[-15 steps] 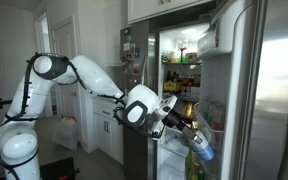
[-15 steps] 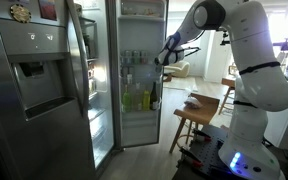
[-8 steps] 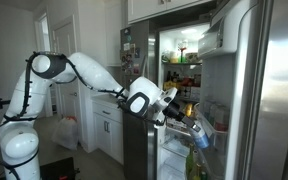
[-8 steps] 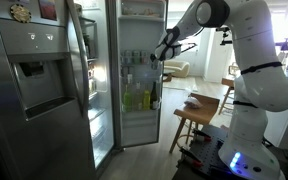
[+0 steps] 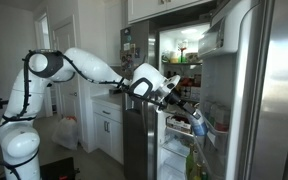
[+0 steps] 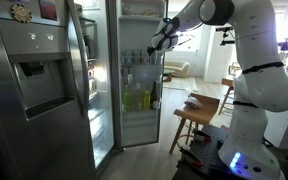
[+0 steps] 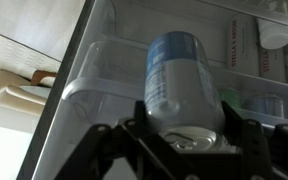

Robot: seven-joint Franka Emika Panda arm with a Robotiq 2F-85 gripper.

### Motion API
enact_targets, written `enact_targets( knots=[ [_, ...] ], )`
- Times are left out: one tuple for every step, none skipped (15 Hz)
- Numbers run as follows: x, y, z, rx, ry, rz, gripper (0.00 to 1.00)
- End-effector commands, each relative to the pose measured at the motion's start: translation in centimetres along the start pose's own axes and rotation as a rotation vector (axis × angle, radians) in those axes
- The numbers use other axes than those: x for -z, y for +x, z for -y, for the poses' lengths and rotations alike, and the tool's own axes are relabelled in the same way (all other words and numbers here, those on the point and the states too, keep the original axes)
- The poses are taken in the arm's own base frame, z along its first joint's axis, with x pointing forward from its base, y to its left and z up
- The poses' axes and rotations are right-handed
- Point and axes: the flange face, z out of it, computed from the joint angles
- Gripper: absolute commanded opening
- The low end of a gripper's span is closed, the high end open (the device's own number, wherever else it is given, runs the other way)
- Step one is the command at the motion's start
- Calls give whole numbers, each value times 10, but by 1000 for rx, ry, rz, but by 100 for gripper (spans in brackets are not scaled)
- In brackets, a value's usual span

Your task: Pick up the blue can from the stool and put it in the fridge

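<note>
The blue can (image 7: 181,85) fills the middle of the wrist view, its silver top toward the camera, with my gripper (image 7: 184,128) shut on it and a dark finger on each side. In an exterior view the gripper (image 5: 187,112) holds the can (image 5: 197,125) in the open fridge (image 5: 276,90), level with the middle shelves. From the opposite side, the gripper (image 6: 156,40) reaches into the fridge (image 6: 34,80) near its upper shelves; the can is too small to make out there. The wooden stool (image 6: 198,110) stands with an item on its seat beside the robot base.
Bottles and jars (image 6: 136,96) fill the lit shelves. Clear door bins (image 5: 212,112) hang close to the can. A clear shelf edge (image 7: 99,75) lies just behind the can. White cabinets (image 5: 108,132) and a white bag (image 5: 66,130) stand behind the arm.
The arm has lifted the can, still gripped, from low by the lower shelves up and farther into the fridge opening.
</note>
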Motion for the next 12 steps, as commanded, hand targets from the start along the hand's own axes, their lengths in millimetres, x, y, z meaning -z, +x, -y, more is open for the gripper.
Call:
enact_targets(
  knots=[
    [29, 40, -9, -18, -3, 12, 47],
    [33, 45, -10, -21, -5, 28, 47],
    [38, 52, -13, -24, -10, 43, 47],
    [43, 58, -15, -26, -11, 57, 47],
    [48, 64, -17, -29, -15, 65, 47],
    [54, 72, -20, -29, -18, 60, 47],
    [58, 78, -21, -30, -24, 54, 47],
    [64, 86, -24, -28, -30, 46, 47],
    [68, 91, -26, -26, -35, 39, 47],
    [71, 95, -29, -25, -40, 32, 47],
    [73, 98, -33, -26, -44, 26, 47],
    [74, 100, -36, -28, -49, 23, 47]
  ],
)
